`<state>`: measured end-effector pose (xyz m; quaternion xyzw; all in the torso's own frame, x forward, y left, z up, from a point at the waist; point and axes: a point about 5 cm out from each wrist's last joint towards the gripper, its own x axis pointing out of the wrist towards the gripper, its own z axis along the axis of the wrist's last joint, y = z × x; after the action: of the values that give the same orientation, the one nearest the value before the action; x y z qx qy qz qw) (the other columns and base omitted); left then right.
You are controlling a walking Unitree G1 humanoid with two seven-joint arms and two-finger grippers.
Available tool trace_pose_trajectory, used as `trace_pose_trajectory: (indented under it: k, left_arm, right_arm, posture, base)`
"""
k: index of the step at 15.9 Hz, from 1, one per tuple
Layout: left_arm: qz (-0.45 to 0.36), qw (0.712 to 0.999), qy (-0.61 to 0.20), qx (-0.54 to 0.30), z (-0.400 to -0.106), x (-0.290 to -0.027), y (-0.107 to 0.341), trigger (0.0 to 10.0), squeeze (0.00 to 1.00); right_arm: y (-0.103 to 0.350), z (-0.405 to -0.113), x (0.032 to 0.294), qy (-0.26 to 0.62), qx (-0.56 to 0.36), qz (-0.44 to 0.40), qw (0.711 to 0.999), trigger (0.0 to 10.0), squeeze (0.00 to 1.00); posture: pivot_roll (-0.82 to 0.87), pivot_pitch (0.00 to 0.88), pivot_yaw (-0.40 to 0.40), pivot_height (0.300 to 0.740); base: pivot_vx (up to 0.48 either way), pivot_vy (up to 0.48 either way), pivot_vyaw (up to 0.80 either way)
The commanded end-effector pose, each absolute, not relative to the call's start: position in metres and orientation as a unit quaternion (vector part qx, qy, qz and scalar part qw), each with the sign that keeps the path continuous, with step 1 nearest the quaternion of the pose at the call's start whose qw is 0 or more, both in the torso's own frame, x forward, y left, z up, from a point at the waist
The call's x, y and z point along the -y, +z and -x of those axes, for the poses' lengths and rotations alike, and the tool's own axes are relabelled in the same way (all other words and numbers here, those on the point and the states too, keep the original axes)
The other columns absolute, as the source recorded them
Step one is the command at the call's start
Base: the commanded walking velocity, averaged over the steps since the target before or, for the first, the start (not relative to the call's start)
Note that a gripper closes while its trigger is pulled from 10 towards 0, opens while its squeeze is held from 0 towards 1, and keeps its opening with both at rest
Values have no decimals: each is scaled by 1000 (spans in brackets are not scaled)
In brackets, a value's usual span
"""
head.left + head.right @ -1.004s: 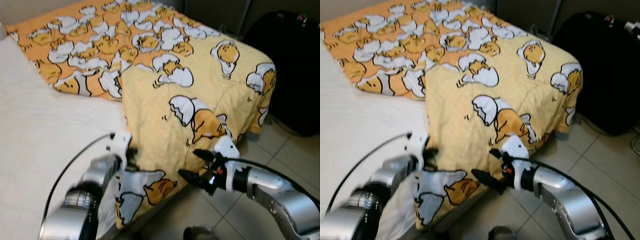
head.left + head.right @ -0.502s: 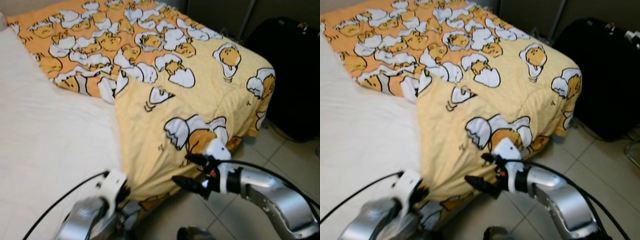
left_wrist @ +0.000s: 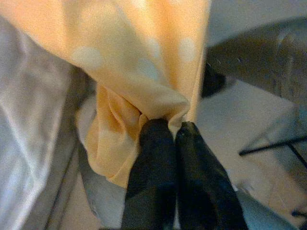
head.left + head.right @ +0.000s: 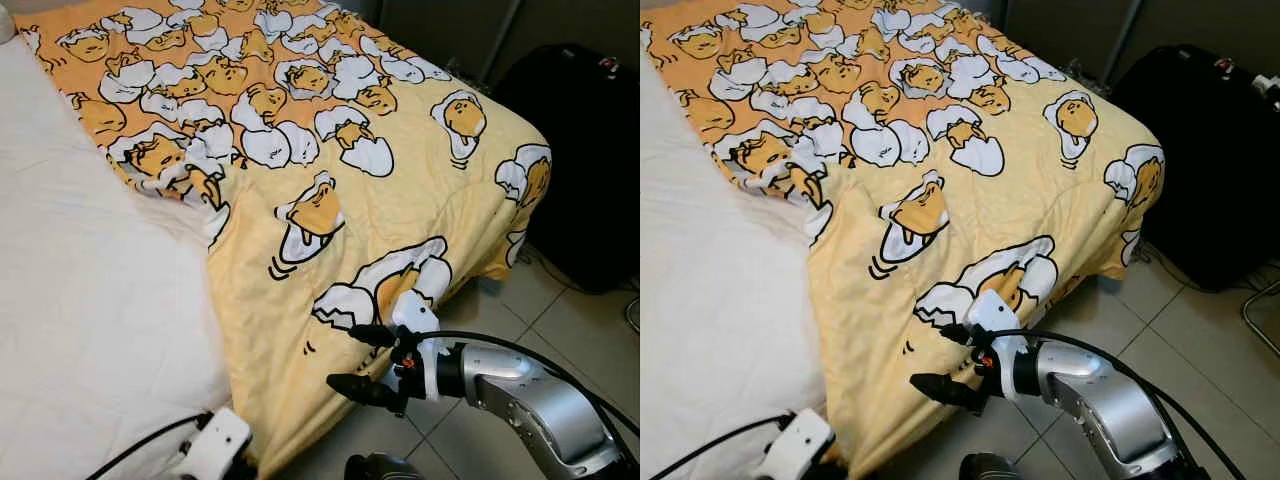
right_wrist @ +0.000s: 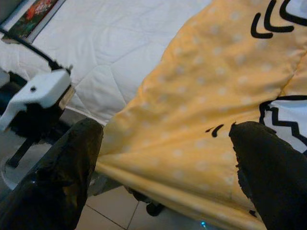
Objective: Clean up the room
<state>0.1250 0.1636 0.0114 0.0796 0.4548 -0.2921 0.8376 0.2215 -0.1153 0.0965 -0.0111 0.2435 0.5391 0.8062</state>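
Pinching blanket [image 3: 144, 62] edge, left claw [image 3: 170, 127], black suitcase [image 4: 580, 160] nearby

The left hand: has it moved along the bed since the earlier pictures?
Yes. The left hand, shut on the yellow blanket, has pulled down toward the foot edge of the white mattress.

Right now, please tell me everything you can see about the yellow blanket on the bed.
The blanket is soft, quilted-looking fabric, orange at the far end and pale yellow nearer, printed with cartoon eggs in cracked white shells. It lies spread over the right part of the white mattress and hangs over the bed's edge toward the tiled floor. The left gripper pinches its bunched hem; the right gripper is open beside the hanging edge.
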Motion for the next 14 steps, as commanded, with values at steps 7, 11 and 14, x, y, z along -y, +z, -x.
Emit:
trace_pose_trajectory:
  k: [7,11,14]
  left_arm:
    - [-87,908,-242,-330,-215,-165,38,10000,1000]
    - [-59,943,-136,-299,-272,-183,31,10000,1000]
    - [-50,946,-91,-307,-294,-191,25,10000,1000]
  right_arm:
    - [102,-233,129,517,-225,26,825,10000,0]
    - [102,-234,128,496,-215,22,841,10000,0]
    - [99,-231,137,464,-212,18,860,10000,0]
  posture:
    - [-196,60,-5,740]
    - [-238,38,12,740]
    - [-293,29,45,740]
  base:
    - [0,0,0]
    - [0,0,0]
    - [0,0,0]
